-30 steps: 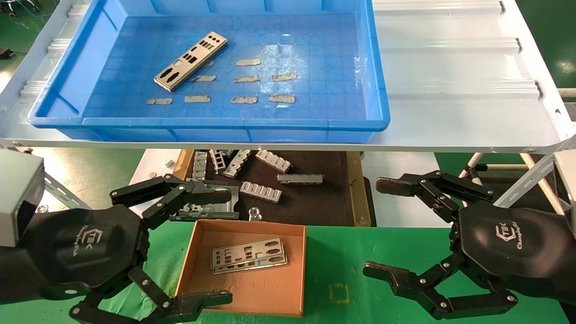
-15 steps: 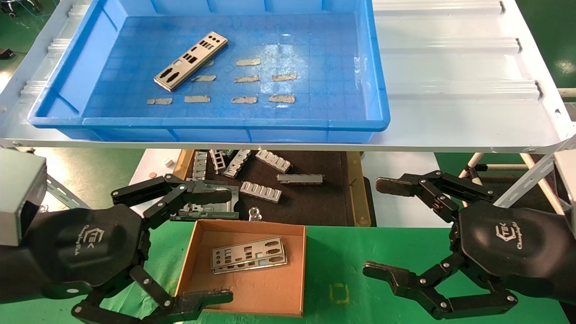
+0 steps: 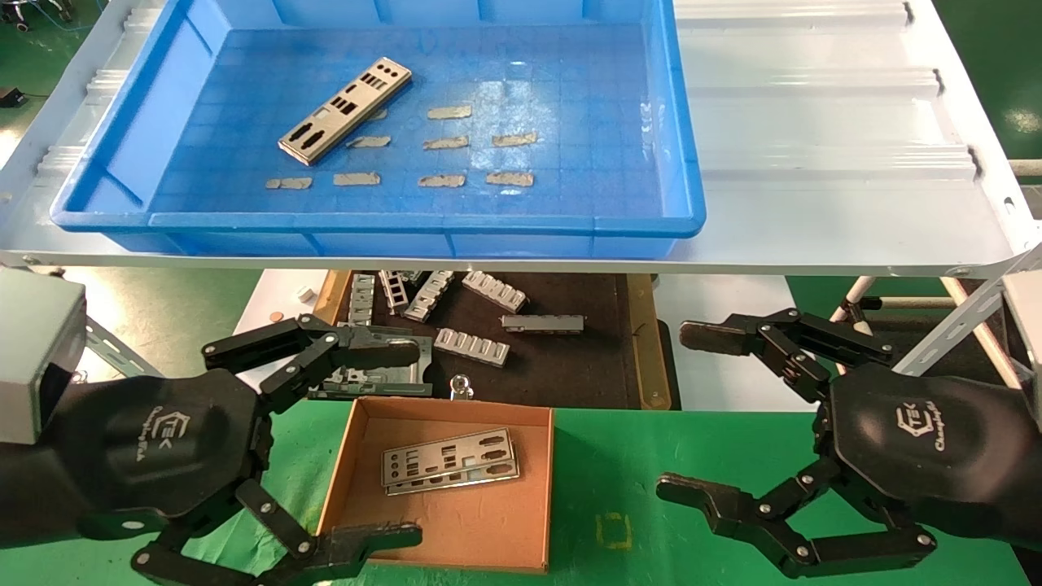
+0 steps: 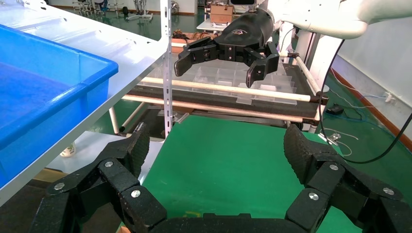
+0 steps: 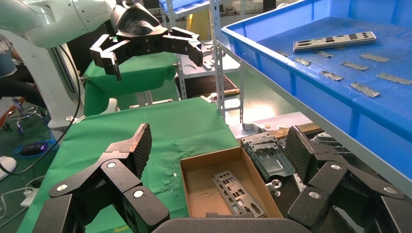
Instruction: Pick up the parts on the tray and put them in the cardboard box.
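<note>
One silver punched part (image 3: pixel 345 110) lies at an angle on the floor of the blue tray (image 3: pixel 521 222), towards its left; the right wrist view shows the part (image 5: pixel 334 41) too. Two more parts (image 3: pixel 449 461) lie stacked in the cardboard box (image 3: pixel 537 480) on the green cloth below, also seen as plates (image 5: pixel 237 193) in the box (image 5: pixel 183 175). My left gripper (image 3: pixel 399 443) hangs open at the box's left side, holding nothing. My right gripper (image 3: pixel 696 411) hangs open over the cloth to the right of the box, also holding nothing.
Several small grey patches (image 3: pixel 444 163) dot the tray floor. The tray sits on a pale ridged metal shelf (image 3: pixel 830 163). Under the shelf a dark mat (image 3: pixel 570 358) carries ribbed grey brackets (image 3: pixel 472 346) and a metal frame (image 3: pixel 383 378). Shelf struts (image 3: pixel 952 317) stand at the right.
</note>
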`<state>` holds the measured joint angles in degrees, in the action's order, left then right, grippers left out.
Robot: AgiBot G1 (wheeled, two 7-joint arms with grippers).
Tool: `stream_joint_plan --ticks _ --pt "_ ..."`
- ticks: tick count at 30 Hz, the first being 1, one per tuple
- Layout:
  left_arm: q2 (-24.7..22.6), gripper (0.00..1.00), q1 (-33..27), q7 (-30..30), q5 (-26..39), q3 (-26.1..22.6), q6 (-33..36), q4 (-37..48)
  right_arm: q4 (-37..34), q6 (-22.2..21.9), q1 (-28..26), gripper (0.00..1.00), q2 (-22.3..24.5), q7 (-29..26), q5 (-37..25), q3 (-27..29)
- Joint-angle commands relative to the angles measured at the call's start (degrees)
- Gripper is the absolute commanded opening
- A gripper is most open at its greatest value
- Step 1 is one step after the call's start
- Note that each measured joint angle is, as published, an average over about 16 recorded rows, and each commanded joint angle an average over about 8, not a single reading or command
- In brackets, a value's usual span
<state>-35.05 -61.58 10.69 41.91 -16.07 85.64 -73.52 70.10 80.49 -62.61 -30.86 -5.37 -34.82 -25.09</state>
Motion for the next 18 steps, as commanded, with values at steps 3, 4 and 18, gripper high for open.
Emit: stream_joint_plan --ticks 3,4,18 --pt "0.0 1.00 0.0 0.0 0.0 0.0 0.0 0.0 0.0 0.0 0.0 1.00 0.0 0.0 0.0 0.0" --pt "0.0 1.00 0.0 0.0 0.0 0.0 0.0 0.0 0.0 0.0 0.0 1.00 0.0 0.0 0.0 0.0" --pt "0.0 1.00 0.0 0.0 0.0 0.0 0.0 0.0 0.0 0.0 0.0 1.00 0.0 0.0 0.0 0.0"
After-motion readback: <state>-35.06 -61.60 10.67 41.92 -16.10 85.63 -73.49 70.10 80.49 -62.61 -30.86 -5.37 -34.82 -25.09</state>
